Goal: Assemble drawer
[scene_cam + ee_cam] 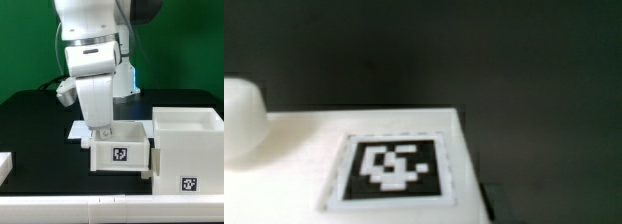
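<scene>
Gripper (101, 131) down on tray (120, 152), grip state unclear to me; housing (186, 150) beside it, tray not yet inserted.

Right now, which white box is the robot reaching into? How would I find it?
Find the big white robot arm above the black table. Right under its gripper sits the small open tray, pressed close beside the housing on the exterior view's right. The tray is lower and smaller than the housing, and its black-and-white tag faces front.
</scene>
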`<state>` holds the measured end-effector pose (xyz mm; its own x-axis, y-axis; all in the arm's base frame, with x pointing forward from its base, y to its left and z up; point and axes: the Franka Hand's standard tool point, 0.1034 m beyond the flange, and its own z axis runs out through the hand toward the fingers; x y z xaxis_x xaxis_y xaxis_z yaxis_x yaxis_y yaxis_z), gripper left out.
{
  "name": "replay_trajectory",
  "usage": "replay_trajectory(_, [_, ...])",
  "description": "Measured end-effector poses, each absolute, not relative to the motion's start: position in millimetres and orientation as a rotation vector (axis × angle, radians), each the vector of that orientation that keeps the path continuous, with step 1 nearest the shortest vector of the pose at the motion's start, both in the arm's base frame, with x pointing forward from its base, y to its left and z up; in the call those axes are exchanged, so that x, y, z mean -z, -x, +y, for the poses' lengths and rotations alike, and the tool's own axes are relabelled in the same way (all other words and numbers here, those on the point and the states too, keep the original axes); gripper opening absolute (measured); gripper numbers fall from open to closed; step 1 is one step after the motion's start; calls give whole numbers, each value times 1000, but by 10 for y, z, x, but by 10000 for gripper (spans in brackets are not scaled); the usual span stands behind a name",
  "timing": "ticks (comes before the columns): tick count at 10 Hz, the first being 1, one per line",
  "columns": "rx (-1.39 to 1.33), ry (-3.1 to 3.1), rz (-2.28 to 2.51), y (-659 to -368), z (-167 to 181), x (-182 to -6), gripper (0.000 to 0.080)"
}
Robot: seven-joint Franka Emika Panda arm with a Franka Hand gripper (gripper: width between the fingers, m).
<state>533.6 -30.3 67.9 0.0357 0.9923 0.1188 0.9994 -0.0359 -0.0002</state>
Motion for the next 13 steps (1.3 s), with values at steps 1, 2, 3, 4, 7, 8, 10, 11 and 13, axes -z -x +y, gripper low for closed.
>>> replay_trajectory(1, [132, 2211, -2109, -5361, -221, -695, 38])
replay_trajectory(2, [131, 2218, -2100, -5369, -164, -693, 38])
replay_trajectory(3, [128, 2216, -2096, -5359, -125, -670, 38])
replay_trajectory(4, [127, 2220, -2089, -5356, -125, -658, 38])
replay_trajectory(7, [131, 2225, -2088, -5390, -126, -678, 38])
replay_trajectory(8, [136, 2228, -2085, -5416, -122, -677, 38])
replay_trajectory(10, [147, 2241, -2072, -5492, -131, -665, 38])
replay_trajectory(11, [151, 2247, -2066, -5516, -125, -665, 38])
replay_trajectory(13, [154, 2235, -2075, -5534, -54, -656, 38])
